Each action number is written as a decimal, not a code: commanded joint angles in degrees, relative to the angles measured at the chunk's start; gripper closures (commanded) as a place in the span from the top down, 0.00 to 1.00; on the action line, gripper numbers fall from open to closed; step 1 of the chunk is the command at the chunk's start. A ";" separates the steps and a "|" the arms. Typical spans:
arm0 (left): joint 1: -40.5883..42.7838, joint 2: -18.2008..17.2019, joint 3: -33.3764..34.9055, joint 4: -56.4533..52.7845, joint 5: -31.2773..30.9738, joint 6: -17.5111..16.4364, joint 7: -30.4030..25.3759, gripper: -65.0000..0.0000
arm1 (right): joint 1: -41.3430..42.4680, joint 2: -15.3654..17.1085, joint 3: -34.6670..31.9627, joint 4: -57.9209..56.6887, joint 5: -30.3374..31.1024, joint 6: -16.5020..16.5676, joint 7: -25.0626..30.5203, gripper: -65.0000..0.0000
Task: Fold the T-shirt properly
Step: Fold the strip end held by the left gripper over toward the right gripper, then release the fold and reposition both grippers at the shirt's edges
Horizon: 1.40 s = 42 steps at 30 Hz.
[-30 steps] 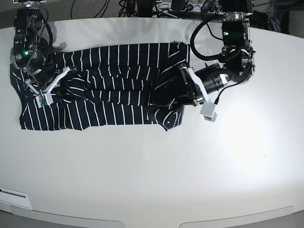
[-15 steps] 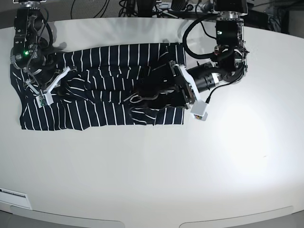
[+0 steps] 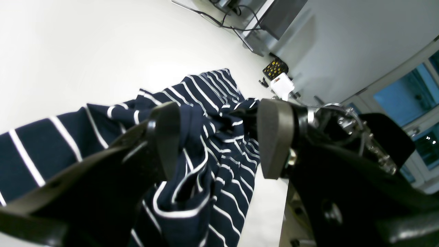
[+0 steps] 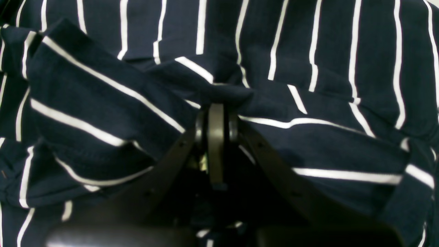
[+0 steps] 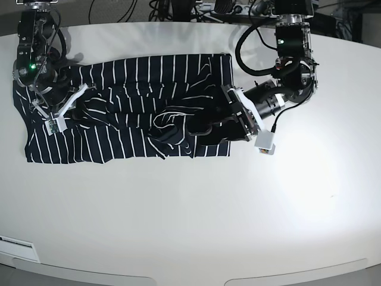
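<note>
left end effector [image 3: 219,144]: its two dark pads stand spread wide, with a bunched fold of cloth lying between them and neither pad pressing it.
right end effector [image 4: 216,113]: pads pressed together, pinching a puckered fold of the cloth.
T-shirt [image 5: 128,113]: dark navy short-sleeved cloth shirt with thin white stripes, lying in a long band across the far half of the bench, rumpled through its middle.
bench [image 5: 196,214]: pale white rounded top; the shirt's near hem runs roughly straight along it.
left wrist view alone: the gap between the pads, and a white-edged hem curling under them.
right wrist view alone: the pinch itself, with stripes converging into the closed tips.
base view alone: both arms at opposite ends of the shirt, well apart.
open room: the whole near half of the bench and the right side lie bare; cables crowd the far edge.
</note>
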 commanded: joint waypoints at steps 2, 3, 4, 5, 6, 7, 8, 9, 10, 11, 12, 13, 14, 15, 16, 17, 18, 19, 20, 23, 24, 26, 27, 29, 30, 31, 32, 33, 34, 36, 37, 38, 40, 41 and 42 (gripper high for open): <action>-0.63 0.15 2.54 0.85 -1.55 -0.22 0.09 0.57 | -0.02 0.50 -0.07 0.48 0.20 0.66 -1.68 0.07; -0.63 0.17 3.65 0.85 -1.53 -0.37 0.09 0.57 | 0.02 0.48 -0.07 0.48 0.22 0.66 -1.57 0.07; -0.63 0.17 4.46 0.85 -1.05 -1.05 0.07 0.57 | 0.04 0.48 -0.07 0.48 0.26 0.66 -1.44 0.07; -0.66 0.17 4.63 0.92 -0.35 -2.34 0.04 0.57 | 0.13 0.48 -0.07 0.48 0.46 0.68 -1.46 0.07; -0.68 0.17 4.26 1.11 0.33 -2.46 0.02 0.54 | 0.13 0.50 -0.07 0.48 0.66 0.66 -1.49 0.07; -0.66 0.20 3.30 1.53 1.05 -2.46 0.00 0.48 | 0.13 0.48 -0.07 0.48 0.63 0.66 -1.51 0.07; -0.68 0.17 1.79 2.10 1.49 -2.46 0.00 0.40 | 0.11 0.48 -0.07 0.48 0.61 0.63 -1.53 0.07; -0.70 0.20 -0.28 2.78 1.51 -2.46 -0.11 0.30 | 0.02 0.50 -0.07 0.48 0.61 0.61 -1.55 0.07; -0.81 0.17 -2.75 3.50 1.49 -2.46 -0.31 0.15 | -0.04 0.48 -0.07 0.48 0.63 0.55 -1.60 0.07; -0.92 0.17 -5.42 4.17 1.49 -2.46 -0.46 0.00 | -0.04 0.48 -0.07 0.48 0.63 0.44 -1.73 0.07; -0.94 0.17 -8.13 4.72 1.49 -2.46 -0.46 0.00 | -0.04 0.48 -0.07 0.48 0.61 0.37 -1.75 0.07; -0.96 0.15 -10.62 4.85 1.46 -2.46 -0.59 0.00 | -0.04 0.48 -0.07 0.48 0.63 0.13 -1.73 0.07; -0.92 0.09 -12.52 4.85 1.46 -1.57 -0.66 0.00 | -0.02 0.48 -0.07 0.48 0.66 -0.09 -1.70 0.07; -0.59 -0.07 -13.73 4.85 1.49 -0.44 -0.63 0.00 | -0.02 0.48 -0.07 0.48 0.63 -0.42 -1.70 0.07; -0.15 -0.20 -14.16 4.79 1.60 0.13 -0.55 0.00 | -0.02 0.50 -0.07 0.48 0.61 -0.70 -1.73 0.07; 0.44 -0.37 -13.94 4.66 2.40 0.39 -0.46 0.00 | -0.02 0.48 -0.07 0.48 0.61 -0.90 -1.70 0.07; 0.98 -0.39 -13.20 4.63 3.93 1.11 -0.48 0.00 | -0.02 0.48 -0.07 0.48 0.63 -0.87 -1.68 0.07; 1.64 -0.48 -12.04 4.63 5.55 2.10 -0.68 0.00 | -0.02 0.48 -0.07 0.48 0.63 -0.85 -1.66 0.07; 2.27 -0.48 -10.86 4.63 7.06 2.86 -0.83 0.00 | 0.00 0.48 -0.07 0.48 0.63 -0.85 -1.64 0.07; 3.48 -0.44 -7.10 4.63 11.17 4.26 -1.33 0.00 | -0.02 0.48 -0.07 0.48 0.63 -0.83 -1.66 0.07; 3.48 -0.46 -5.97 4.63 12.37 4.94 -1.25 0.00 | -0.02 0.50 -0.07 0.48 0.63 -0.83 -1.66 0.07; 3.48 -0.42 -3.89 4.63 14.51 6.58 -1.07 0.00 | -0.02 0.48 -0.07 0.48 0.63 -0.83 -1.68 0.07; 3.48 -0.44 -2.78 4.63 15.13 7.28 -0.76 0.00 | -0.02 0.50 -0.07 0.48 0.63 -0.83 -1.70 0.07; 3.50 -0.39 -0.13 4.63 15.19 7.67 0.68 0.00 | -0.02 0.50 -0.07 0.48 0.61 -0.83 -1.70 0.07; 3.50 -0.39 1.51 4.63 15.19 7.58 1.42 0.00 | -0.02 0.50 -0.07 0.48 0.63 -0.83 -1.70 0.07; 3.50 -0.42 3.26 4.63 15.21 7.54 1.99 0.00 | -0.02 0.50 -0.07 0.48 0.63 -0.83 -1.70 0.07; 3.50 -0.42 5.07 4.63 15.21 7.10 2.34 0.00 | -0.02 0.50 -0.07 0.48 0.63 -0.83 -1.70 0.07; 3.48 -0.42 6.91 4.63 15.21 6.34 2.62 0.00 | -0.02 0.50 -0.07 0.48 0.61 -0.83 -1.70 0.07; 3.48 -0.42 8.63 4.63 15.21 5.57 2.60 0.00 | -0.02 0.50 -0.07 0.48 0.61 -0.83 -1.70 0.07; 3.43 -0.20 11.67 4.63 15.17 4.00 2.56 0.00 | -0.02 0.50 -0.07 0.48 0.61 -0.83 -1.70 0.07; 3.43 0.07 12.87 4.63 15.19 2.67 2.58 0.00 | -0.02 0.50 -0.07 0.48 0.61 -0.81 -1.70 0.07; 3.41 0.22 13.77 4.63 15.15 1.49 2.49 0.00 | -0.02 0.50 -0.07 0.48 0.61 -0.83 -1.70 0.07; 2.82 0.37 14.60 4.66 14.88 -0.31 1.73 0.00 | -0.02 0.50 -0.07 0.48 0.61 -0.81 -1.68 0.07; 2.27 0.35 14.49 4.66 14.05 -0.70 1.27 0.00 | -0.02 0.50 -0.07 0.48 0.61 -0.81 -1.68 0.07; 1.62 0.35 14.03 4.72 12.98 -0.98 1.05 0.00 | -0.02 0.50 -0.07 0.48 0.61 -0.81 -1.68 0.07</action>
